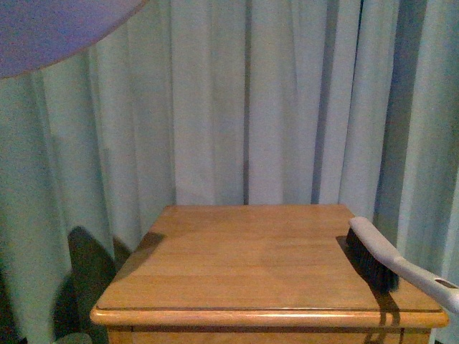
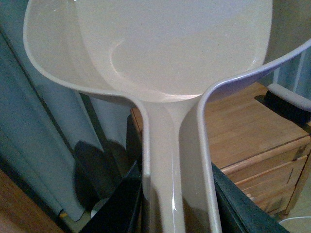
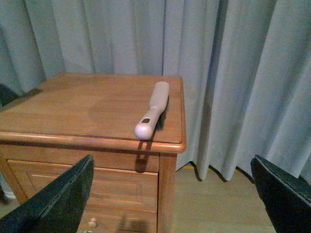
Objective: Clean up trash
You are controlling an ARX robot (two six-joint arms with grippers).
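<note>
Left gripper (image 2: 177,199) appears clamped on the long handle of a pale beige plastic dustpan (image 2: 170,48). Its dark fingers (image 2: 121,204) show only at either side of the handle, so the contact itself is partly hidden. From the left wrist, the dustpan's wide scoop fills most of the view, with a honey-coloured wooden bedside cabinet (image 2: 243,126) with drawers visible beyond it. In the front view, part of the dustpan (image 1: 50,29) shows as a blurred curved shape in the upper left corner. Right gripper (image 3: 170,199) is spread wide, with nothing between its two black fingers (image 3: 63,199), and hangs in the air in front of the cabinet (image 3: 73,107), near its right front corner. A hand brush (image 1: 373,251) with a white plastic handle and black bristles lies on the cabinet top (image 1: 244,258) along its right edge. The brush (image 3: 153,109) has its handle end at the front edge. Pale grey-green curtains (image 1: 215,107) hang behind. The crumpled white paper trash shows in none of the three views.
</note>
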